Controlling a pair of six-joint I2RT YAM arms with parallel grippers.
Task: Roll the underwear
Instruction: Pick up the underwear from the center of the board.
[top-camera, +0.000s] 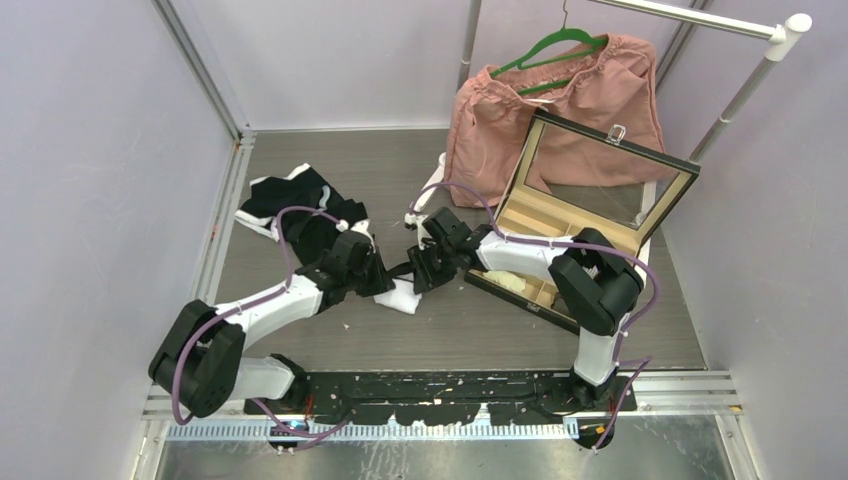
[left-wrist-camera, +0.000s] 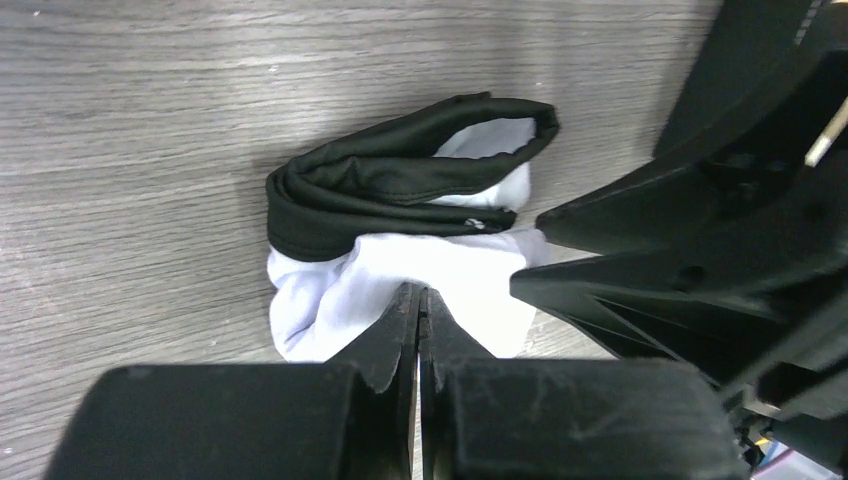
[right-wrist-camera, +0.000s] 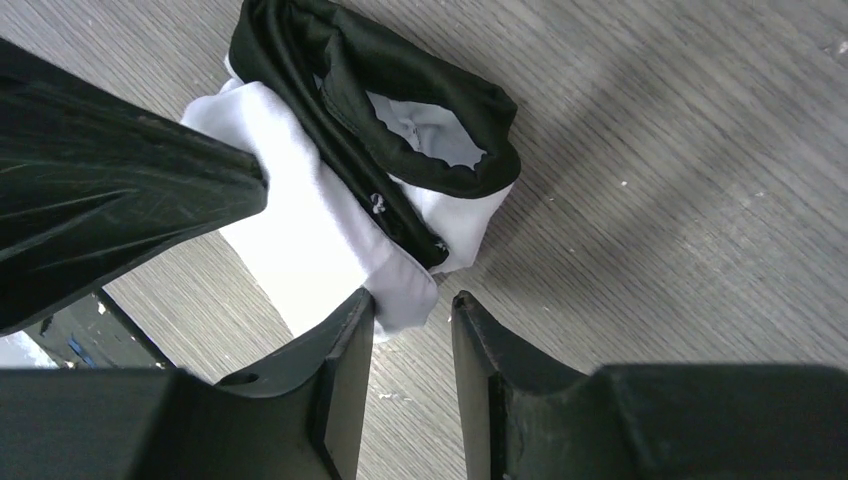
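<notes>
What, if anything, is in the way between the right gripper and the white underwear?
Nothing visible. The right gripper, jaws open, sits right at a white corner of the underwear, with no object between them. The left gripper, shut, meets the white cloth from the other side, out of that path.

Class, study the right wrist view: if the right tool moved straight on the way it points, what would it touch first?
Most likely the white edge of the underwear, which lies just ahead of the right tool. Depth is unclear, so it might reach the table beside the cloth instead.
</notes>
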